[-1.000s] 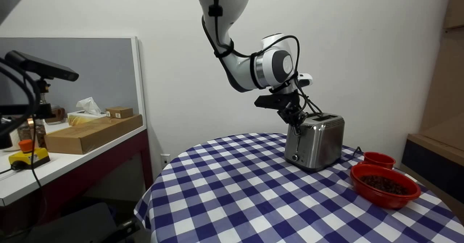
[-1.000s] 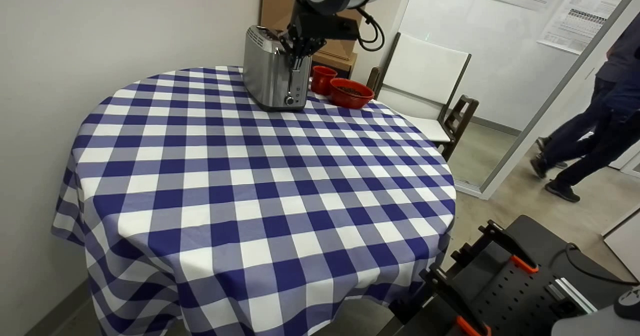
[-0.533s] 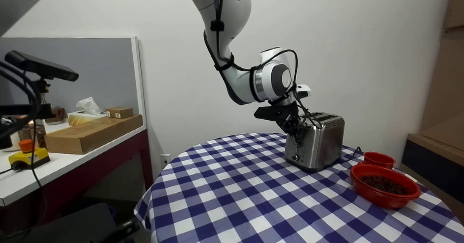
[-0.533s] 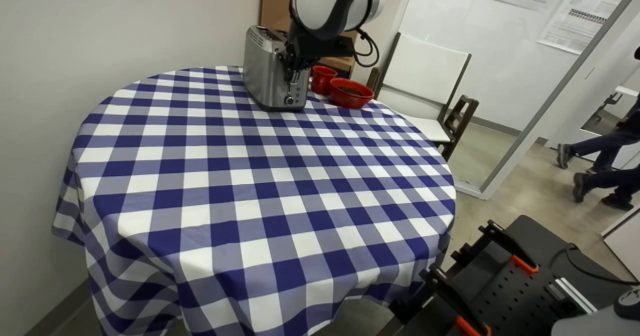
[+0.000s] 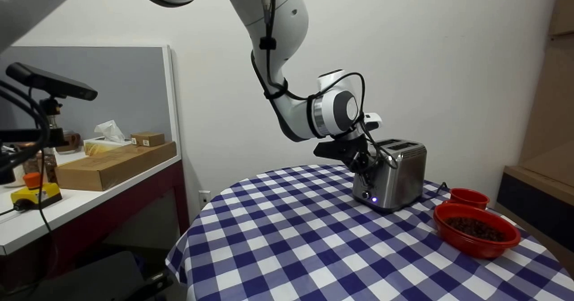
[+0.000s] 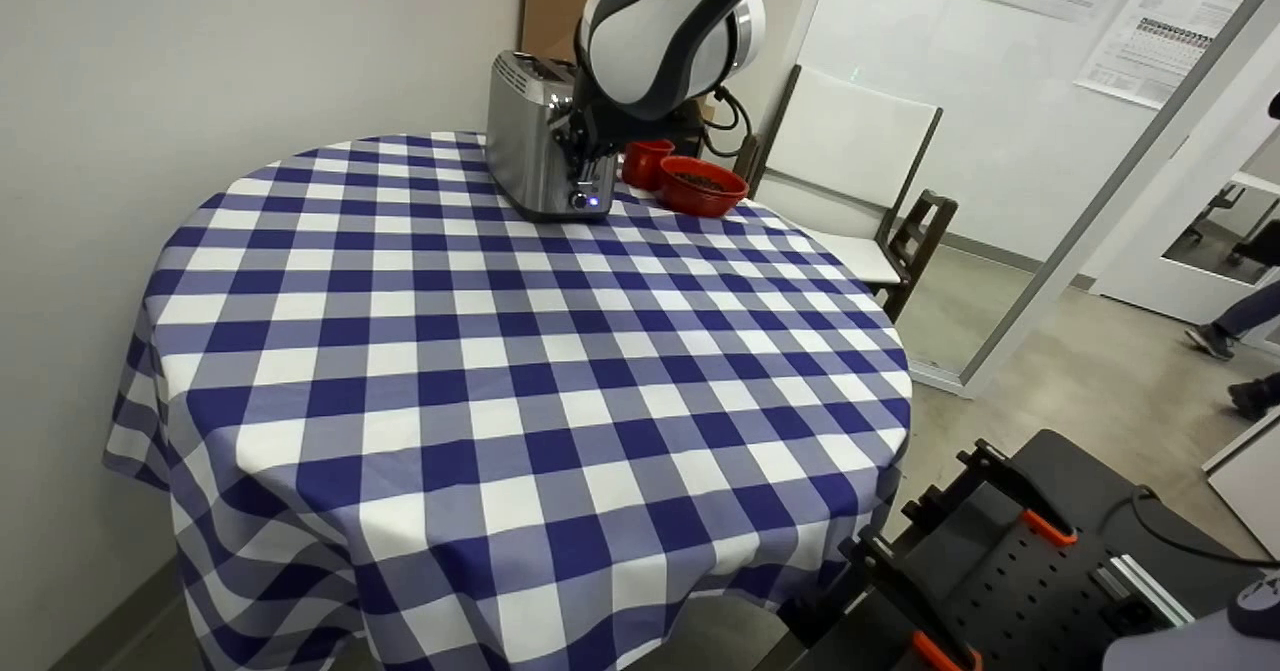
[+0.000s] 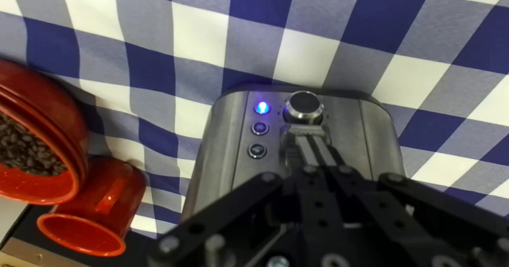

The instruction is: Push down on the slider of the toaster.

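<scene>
The silver toaster [image 7: 350,127] stands upright on the checked tablecloth. It also shows in both exterior views [image 5: 407,175] [image 6: 515,141]. Its slider [image 7: 305,128] is low on the front panel, just above the round dial [image 7: 304,104]. A blue button light [image 7: 262,107] glows beside the dial. My gripper [image 7: 309,138] is shut, with its two fingers close together and nothing seen between them. The fingertips are on top of the slider lever, seemingly touching it. In both exterior views the gripper [image 5: 366,181] [image 6: 586,167] covers most of the slider track.
A red bowl [image 7: 47,123] of dark beans and a red mug [image 7: 107,203] stand beside the toaster. A black cable loop [image 5: 389,157] hangs from the wrist near the toaster's top. A white wall [image 5: 224,112] is behind the table.
My gripper has moved down along the toaster's front, and the arm has lowered with it. The blue light, dark before, is now lit. People in the background are walking away.
</scene>
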Available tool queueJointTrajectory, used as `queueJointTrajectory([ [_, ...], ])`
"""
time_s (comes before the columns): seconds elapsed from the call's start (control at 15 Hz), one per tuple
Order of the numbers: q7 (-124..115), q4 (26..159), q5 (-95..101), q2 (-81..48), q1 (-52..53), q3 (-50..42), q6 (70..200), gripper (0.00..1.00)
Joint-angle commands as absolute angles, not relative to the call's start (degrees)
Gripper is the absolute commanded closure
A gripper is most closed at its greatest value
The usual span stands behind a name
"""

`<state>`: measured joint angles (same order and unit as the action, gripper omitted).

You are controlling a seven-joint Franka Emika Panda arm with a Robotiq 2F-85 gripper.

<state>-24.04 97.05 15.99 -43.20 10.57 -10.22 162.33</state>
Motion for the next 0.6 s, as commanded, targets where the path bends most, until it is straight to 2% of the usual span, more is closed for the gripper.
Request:
queueJointTrajectory([
  [0.0, -22.6, 96.3, 14.1, -46.3, 11.9, -12.4, 163.7, 1.0],
  [0.07, -21.9, 96.3, 14.1, -45.9, 11.5, -12.3, 163.6, 0.74],
  [0.2, -21.4, 96.4, 14.1, -44.9, 11.1, -12.5, 164.1, 0.66],
  [0.53, -20.0, 99.3, 12.6, -41.0, 9.4, -12.2, 164.6, 0.28],
])
